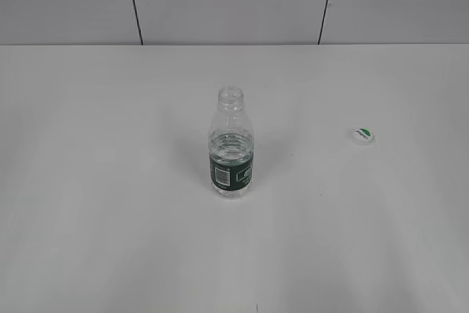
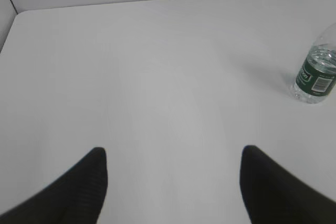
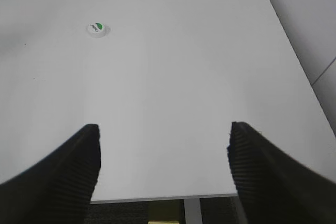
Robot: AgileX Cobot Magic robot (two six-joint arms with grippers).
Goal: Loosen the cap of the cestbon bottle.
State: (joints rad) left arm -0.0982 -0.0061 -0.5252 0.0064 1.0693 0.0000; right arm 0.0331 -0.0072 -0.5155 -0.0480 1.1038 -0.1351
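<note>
We see the bottle (image 1: pixel 232 150) upright mid-bench (image 1: pixel 110 218), neck bare; the cap (image 1: pixel 362 135) lies well apart to its right. Both sets of jaws stand wide apart, holding nothing. We judge the loosening done; no further move seems needed.

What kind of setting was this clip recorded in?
Probably a lab test bench: a bare white table against plain panelled walls, with only an uncapped bottle and its cap set out.
</note>
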